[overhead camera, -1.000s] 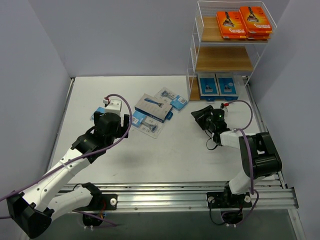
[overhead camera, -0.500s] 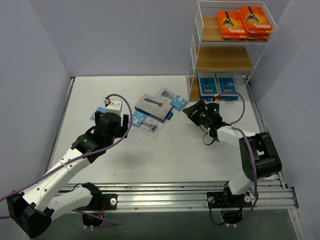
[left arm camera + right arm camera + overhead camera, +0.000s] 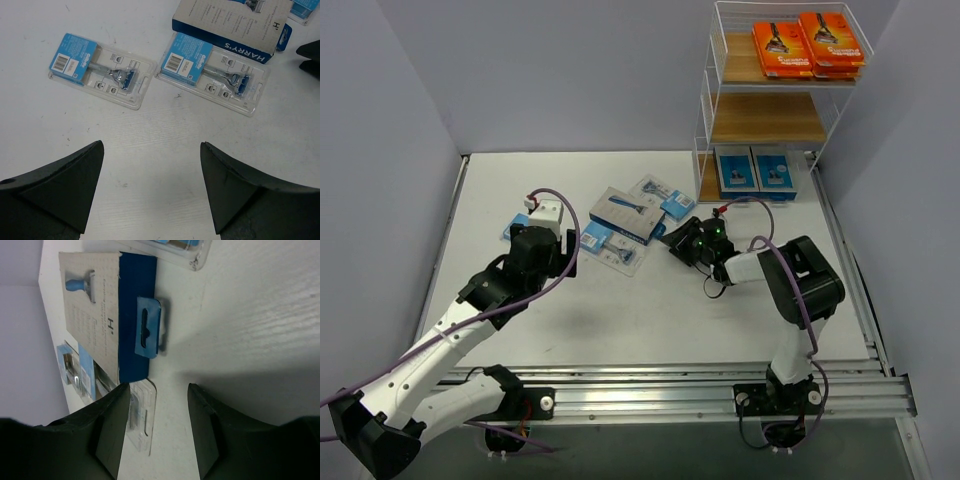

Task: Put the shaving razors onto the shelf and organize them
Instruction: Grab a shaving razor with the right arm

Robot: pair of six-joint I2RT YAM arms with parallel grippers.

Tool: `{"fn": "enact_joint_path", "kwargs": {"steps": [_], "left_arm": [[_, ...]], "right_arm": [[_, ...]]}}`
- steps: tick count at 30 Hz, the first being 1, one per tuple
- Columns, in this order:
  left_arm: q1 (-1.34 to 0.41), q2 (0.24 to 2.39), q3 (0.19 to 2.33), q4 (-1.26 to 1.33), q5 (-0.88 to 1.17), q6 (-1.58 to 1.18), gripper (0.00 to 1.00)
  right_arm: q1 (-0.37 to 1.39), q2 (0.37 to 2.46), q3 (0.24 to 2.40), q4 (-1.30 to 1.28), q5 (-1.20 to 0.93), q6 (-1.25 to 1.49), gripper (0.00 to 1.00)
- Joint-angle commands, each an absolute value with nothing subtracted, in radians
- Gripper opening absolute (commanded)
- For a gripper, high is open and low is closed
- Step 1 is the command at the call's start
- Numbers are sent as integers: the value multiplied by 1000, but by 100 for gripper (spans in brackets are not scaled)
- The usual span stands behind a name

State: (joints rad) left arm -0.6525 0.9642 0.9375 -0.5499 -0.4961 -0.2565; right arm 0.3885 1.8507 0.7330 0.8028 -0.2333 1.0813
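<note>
The shelf (image 3: 705, 110) stands at the back right, with orange razor packs (image 3: 808, 43) on its top tier and two blue-and-grey boxes (image 3: 755, 171) on the bottom tier. On the table lie a blue-and-grey box (image 3: 627, 214) and clear blister packs (image 3: 663, 197) around it. My left gripper (image 3: 560, 245) hovers open over bare table, two blister packs (image 3: 100, 70) (image 3: 212, 72) just ahead of it. My right gripper (image 3: 678, 245) is open and low by the box's (image 3: 100, 315) hang-tab end. A blister pack's clear edge (image 3: 145, 410) lies beside its left finger.
The shelf's middle tier (image 3: 765, 120) shows bare wood. The table's right rail (image 3: 845, 250) runs past the shelf, and grey walls close in on three sides. A metal mounting rail (image 3: 650, 385) crosses the near edge.
My right gripper has swept left from beside the shelf's bottom tier to the blue-and-grey box on the table. The left gripper has closed slightly and barely shifted.
</note>
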Motion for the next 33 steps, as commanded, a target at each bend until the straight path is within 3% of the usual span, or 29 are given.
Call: {"fn": "enact_joint_path", "kwargs": {"steps": [1,14,21,29,33], "left_arm": [[-658,954,959,-537,-480,-275,87],[-689,991,957,-537,-500,-276,87],[-690,1019,966,-545,-497,-275,87],[-690,1019,968,-548,-526,-268,87],[-690,1020,966,-549,-543,-267,87]], "right_arm": [[405,1893,793,910,-193,1117,46],[414,2086,868,1084,-184,1223,47],[413,2111,937,1034,-183,1213,46],[413,2115,963,994,-212,1197,36],[413,2118,966,1002,-224,1195,22]]}}
